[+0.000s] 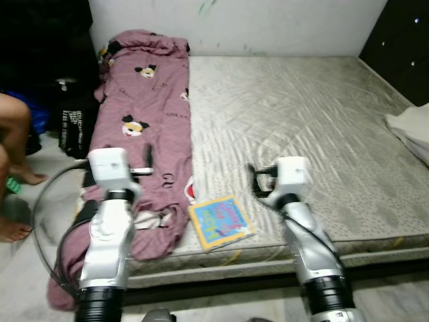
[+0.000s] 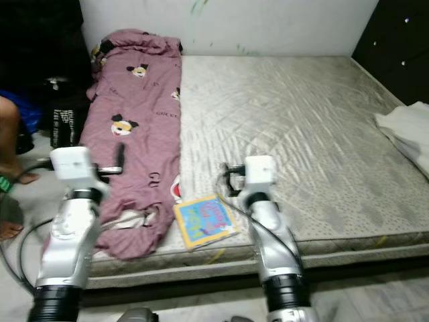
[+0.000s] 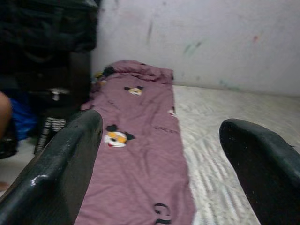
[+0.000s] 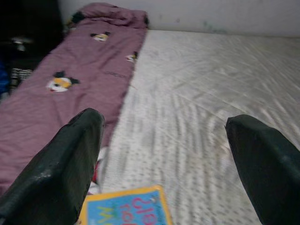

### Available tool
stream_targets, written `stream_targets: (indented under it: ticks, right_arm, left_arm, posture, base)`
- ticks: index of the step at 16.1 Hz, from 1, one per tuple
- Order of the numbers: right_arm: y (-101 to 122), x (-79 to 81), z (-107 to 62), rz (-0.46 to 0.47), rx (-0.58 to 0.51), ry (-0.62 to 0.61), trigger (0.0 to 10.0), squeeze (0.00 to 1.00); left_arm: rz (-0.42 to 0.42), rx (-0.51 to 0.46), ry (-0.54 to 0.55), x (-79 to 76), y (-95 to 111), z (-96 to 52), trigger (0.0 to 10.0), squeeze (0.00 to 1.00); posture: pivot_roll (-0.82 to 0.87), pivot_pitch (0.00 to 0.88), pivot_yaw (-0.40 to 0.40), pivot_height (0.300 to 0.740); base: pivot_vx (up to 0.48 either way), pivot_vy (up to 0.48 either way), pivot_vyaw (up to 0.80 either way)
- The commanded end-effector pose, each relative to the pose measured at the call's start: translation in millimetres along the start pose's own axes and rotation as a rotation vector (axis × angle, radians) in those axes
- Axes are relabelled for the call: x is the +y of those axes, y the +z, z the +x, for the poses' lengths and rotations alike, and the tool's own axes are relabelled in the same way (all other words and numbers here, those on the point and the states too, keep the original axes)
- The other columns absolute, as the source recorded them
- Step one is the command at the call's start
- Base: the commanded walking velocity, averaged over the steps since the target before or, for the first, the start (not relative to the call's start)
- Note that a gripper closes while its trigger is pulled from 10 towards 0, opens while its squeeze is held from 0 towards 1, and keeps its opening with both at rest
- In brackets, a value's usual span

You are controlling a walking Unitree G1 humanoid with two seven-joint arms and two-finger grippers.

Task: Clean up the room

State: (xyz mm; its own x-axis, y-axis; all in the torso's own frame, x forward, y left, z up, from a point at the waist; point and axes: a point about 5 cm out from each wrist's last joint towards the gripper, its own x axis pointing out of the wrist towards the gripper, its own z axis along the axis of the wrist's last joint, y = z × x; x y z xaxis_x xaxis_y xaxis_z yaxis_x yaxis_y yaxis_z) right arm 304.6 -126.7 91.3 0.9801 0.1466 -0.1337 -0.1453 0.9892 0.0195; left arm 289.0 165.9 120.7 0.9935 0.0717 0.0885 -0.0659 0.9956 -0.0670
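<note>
1. The bed (image 1: 301, 121) is a bare quilted mattress running up to the white wall (image 1: 268, 23). Most of its surface is open, which gives both arms free room to reach forward.
2. A mauve cartoon-print blanket (image 1: 144, 127) lies in a long strip down the bed's left side. Its far end is bunched at the wall and its near end spills over the front edge toward the floor, so it looks dropped rather than folded and probably needs tidying.
3. A pale cloth or pillow (image 1: 410, 131) sits at the bed's right edge, well apart from everything else.
4. A person's bare legs (image 1: 15, 144) show on the floor left of the bed, near dark bags; that side is cramped for moving.
5. A colourful children's book (image 1: 220, 222) lies flat near the front edge, just beside the blanket's hem, and looks easy to reach from in front.
6. The right gripper (image 4: 164, 154) hovers high up, short of the book, its fingers spread wide apart.
7. The left gripper (image 3: 161, 164) hangs over the blanket, its fingers likewise wide apart, holding nothing.
</note>
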Motion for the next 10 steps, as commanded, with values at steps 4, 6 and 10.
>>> stream_targets:
  ticks: [4, 6, 10]
  right_arm:
    - [2.7, -9.8, 0.4, -0.008, -0.009, -0.025, 10.0, 0.0]
    - [2.7, -9.7, 0.6, -0.008, -0.009, -0.025, 10.0, 0.0]
    - [2.8, -10.2, 0.2, -0.003, -0.013, -0.028, 10.0, 0.0]
  left_arm:
    - [-0.041, -0.019, -0.044, -9.2, 2.5, -0.3, 10.0, 0.0]
    - [-0.042, -0.021, -0.047, -8.9, 2.5, -0.2, 10.0, 0.0]
    - [-0.041, -0.014, -0.045, -9.2, 1.6, 0.0, 10.0, 0.0]
  posture:
    - [0.01, 0.0, -0.018, 0.74]
    - [0.01, 0.0, -0.017, 0.74]
    - [0.01, 0.0, -0.015, 0.74]
  base:
    - [0.163, 0.0, 0.0]
    - [0.418, 0.0, 0.0]
    - [0.253, 0.0, 0.0]
